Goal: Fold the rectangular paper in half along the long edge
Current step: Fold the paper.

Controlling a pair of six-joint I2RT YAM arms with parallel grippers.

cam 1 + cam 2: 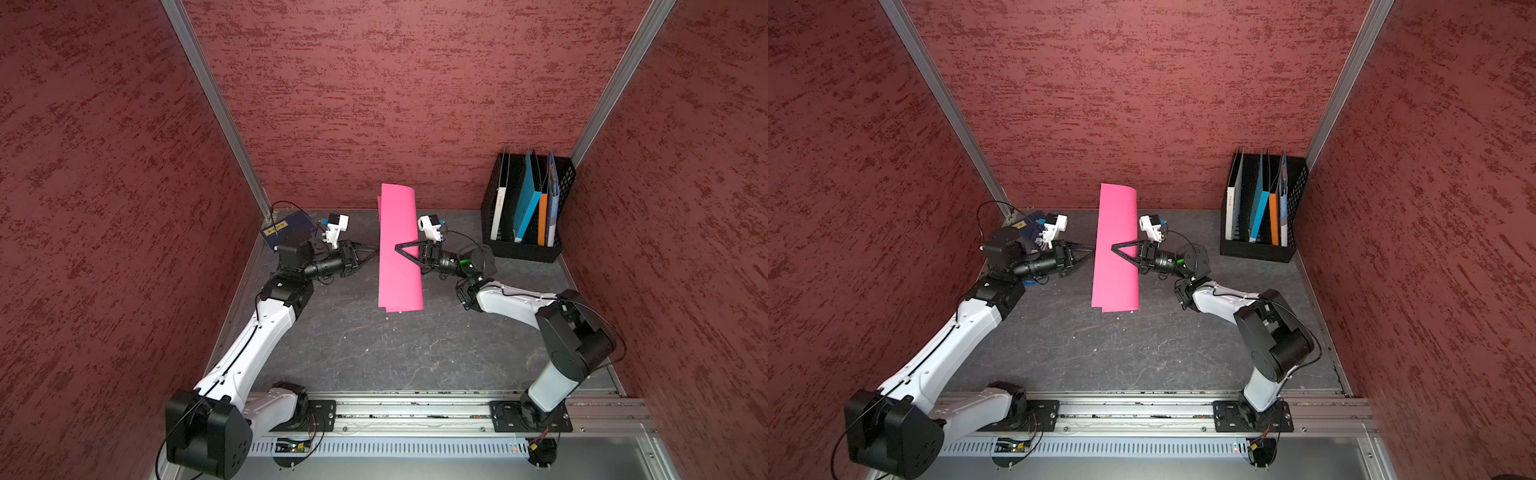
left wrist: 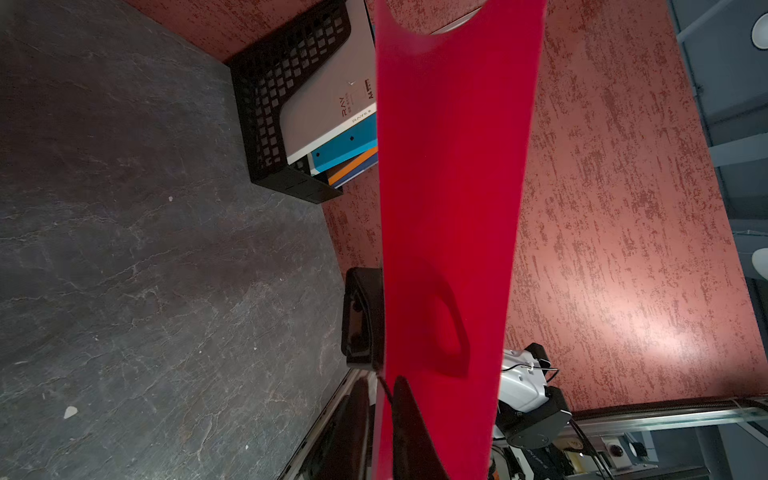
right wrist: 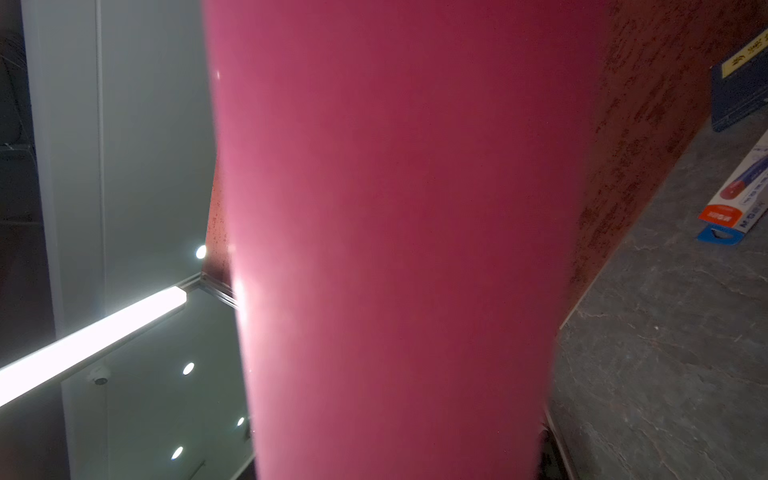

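rectangular paper (image 1: 397, 216): folded over, held above tabletop (image 1: 353, 345), between both arms | left gripper (image 1: 372, 254): fingers (image 2: 409, 428) pinched on its paired long edges | right gripper (image 1: 400, 249): fingers (image 1: 407, 243) apart, straddling rounded fold, upper one atop paper

Rectangular paper (image 1: 399, 286): pink, doubled over, long axis running near to far. I note two layers slightly offset at the near end, and a right side that is rounded, not creased.
Left gripper (image 1: 372, 254): fingertips converge at the sheet's left edge. I cannot confirm a grip.
Right gripper (image 1: 405, 254): one triangular finger lies over the sheet from the right, the other is hidden.
File rack (image 1: 521, 249): black, far right corner, folders (image 1: 525, 208) upright inside.
Navy booklet (image 1: 279, 229): far left corner, beside the left arm.
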